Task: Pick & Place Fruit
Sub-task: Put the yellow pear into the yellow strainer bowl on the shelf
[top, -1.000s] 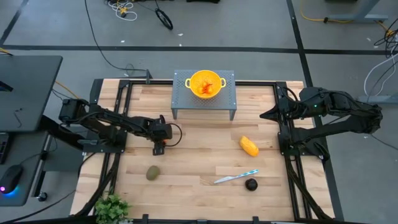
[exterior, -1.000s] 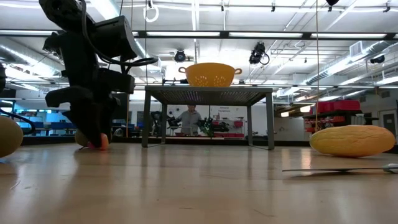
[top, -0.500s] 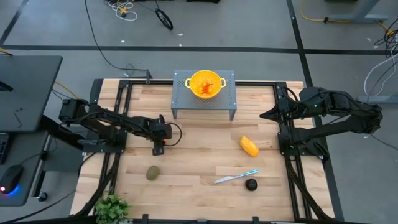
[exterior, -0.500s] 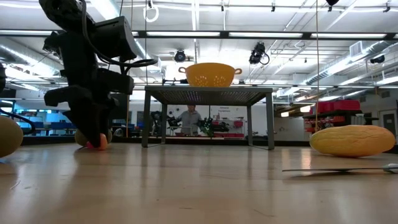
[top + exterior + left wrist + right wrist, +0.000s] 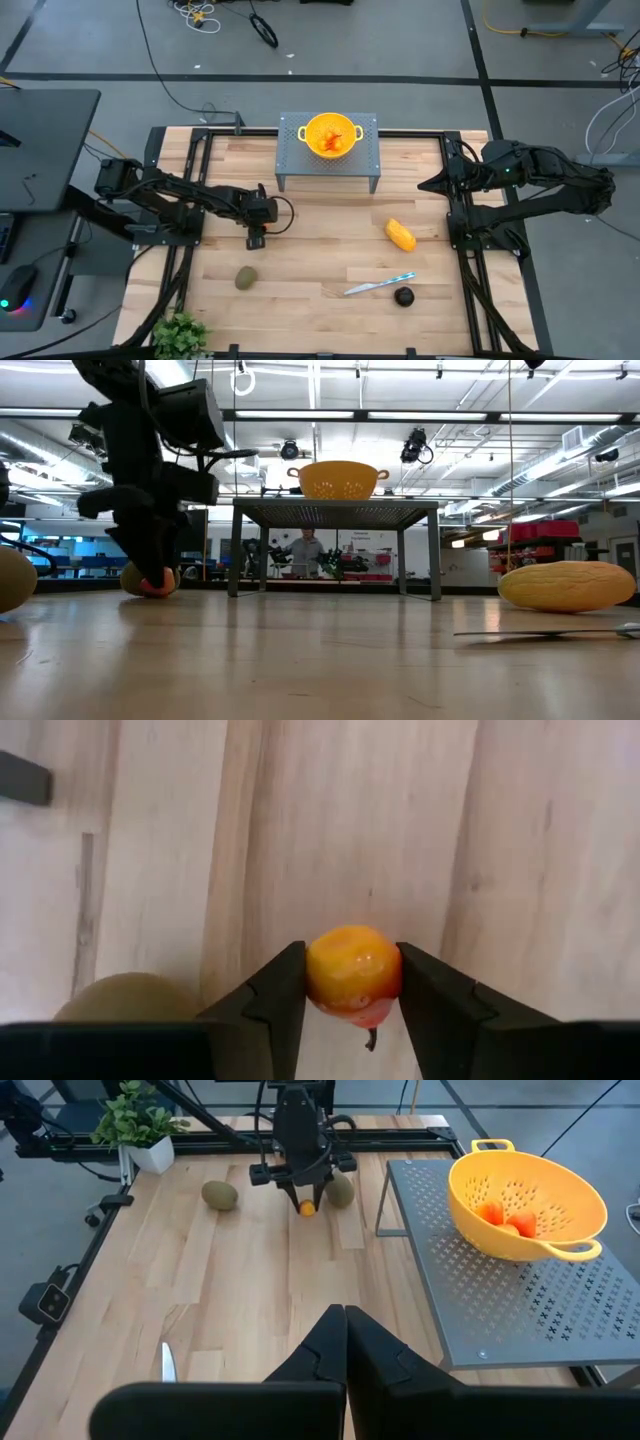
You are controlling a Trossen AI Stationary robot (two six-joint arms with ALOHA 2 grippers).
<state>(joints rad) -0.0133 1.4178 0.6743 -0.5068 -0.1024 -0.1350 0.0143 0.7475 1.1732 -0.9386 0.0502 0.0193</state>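
Robotics lab in an open industrial hall
Wooden table (image 5: 320, 250) on grey floor; loose cables (image 5: 195, 12), exposed ceiling pipes (image 5: 420, 415), strip lights.

olive fruit (image 5: 130, 998) half hidden behind fingers (image 5: 270, 1005).

In your high view the bowl (image 5: 331, 134) sits on the rack (image 5: 366, 160) top centre. Oblong (image 5: 400, 236) right of centre, knife (image 5: 379, 285) below it, round fruit (image 5: 403, 296) beside the knife. Oval (image 5: 245, 278) lower left, plant (image 5: 179, 334) at bottom left.
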